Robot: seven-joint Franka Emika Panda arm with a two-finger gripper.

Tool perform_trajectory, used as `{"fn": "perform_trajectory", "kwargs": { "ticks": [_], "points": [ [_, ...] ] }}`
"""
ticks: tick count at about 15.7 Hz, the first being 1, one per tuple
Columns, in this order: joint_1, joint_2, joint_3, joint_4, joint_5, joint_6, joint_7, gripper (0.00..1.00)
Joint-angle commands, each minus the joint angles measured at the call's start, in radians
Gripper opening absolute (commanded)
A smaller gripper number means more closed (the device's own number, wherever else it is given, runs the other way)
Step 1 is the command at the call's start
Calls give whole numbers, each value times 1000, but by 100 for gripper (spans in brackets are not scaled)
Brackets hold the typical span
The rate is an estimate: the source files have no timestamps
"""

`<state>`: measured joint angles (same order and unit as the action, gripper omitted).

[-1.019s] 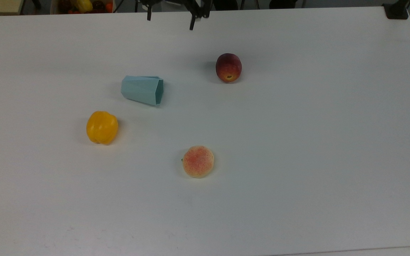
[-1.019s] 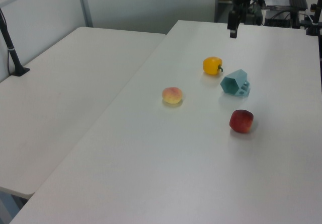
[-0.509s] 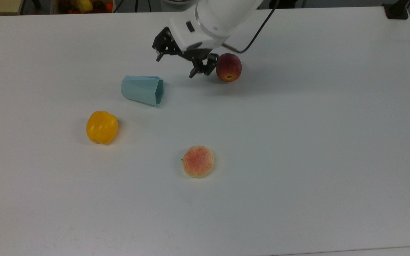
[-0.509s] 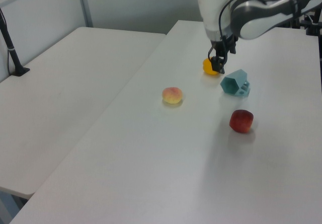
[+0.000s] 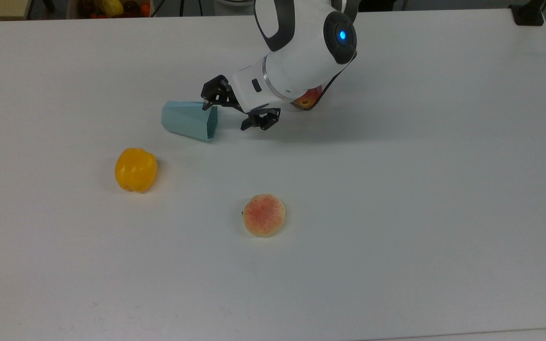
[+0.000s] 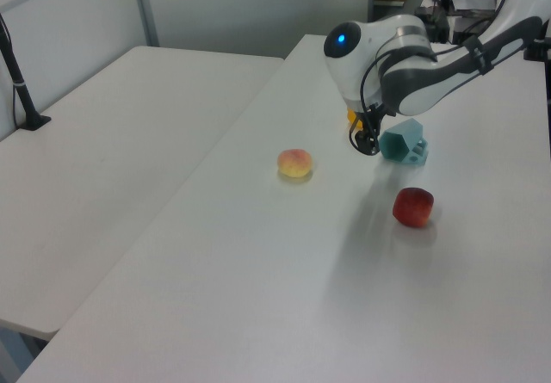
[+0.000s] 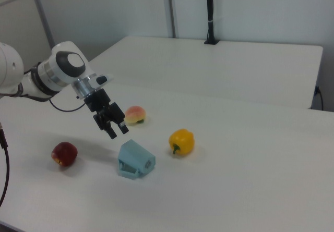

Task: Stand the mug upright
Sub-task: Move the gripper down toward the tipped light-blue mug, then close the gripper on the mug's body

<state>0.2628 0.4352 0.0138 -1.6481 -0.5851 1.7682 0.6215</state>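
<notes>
Top view, from its left edge across: I see a glossy yellow bell pepper (image 5: 136,170) resting on the plain white table (image 5: 396,213), well apart from everything else. Further right and higher in the frame lies the pale teal faceted mug (image 5: 190,120), on its side, its narrower base toward the top view's left and its hexagonal rim opening toward the top view's right. Right beside that rim I have the black two-finger gripper (image 5: 233,112), fingers spread apart and holding nothing; one fingertip sits at the upper edge of the rim, the other lower and off to the top view's right of the mug. I cannot tell whether the upper finger touches the rim. Below, near the middle of the table, is a round speckled pink-and-cream peach (image 5: 264,215). Behind the white arm (image 5: 301,52) with its blue light, a sliver of a dark red apple (image 5: 309,100) peeks out.

Left view, going across: the peach (image 6: 295,163), then the gripper (image 6: 369,141) hanging just at the mug (image 6: 402,141), whose open mouth faces the camera and whose angular handle lies against the table. The apple (image 6: 413,207) sits nearer the camera.

Right view: apple (image 7: 64,154), gripper (image 7: 116,128) above and just beside the mug (image 7: 135,159), then the pepper (image 7: 181,142).
</notes>
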Motion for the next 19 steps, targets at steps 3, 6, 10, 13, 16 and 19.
{"fn": "perform_trajectory", "kwargs": {
  "ticks": [3,6,10,13,16,19],
  "points": [
    [-10,-26,-9,-117,-77,33,30,100],
    [-40,-27,-12,-147,-134,36,29,100],
    [-57,-32,-17,-191,-185,34,29,100],
    [-68,-33,-18,-208,-209,36,29,87],
    [-80,-35,-17,-208,-213,45,30,30],
    [-86,-35,-17,-208,-206,45,30,0]
  ]
}}
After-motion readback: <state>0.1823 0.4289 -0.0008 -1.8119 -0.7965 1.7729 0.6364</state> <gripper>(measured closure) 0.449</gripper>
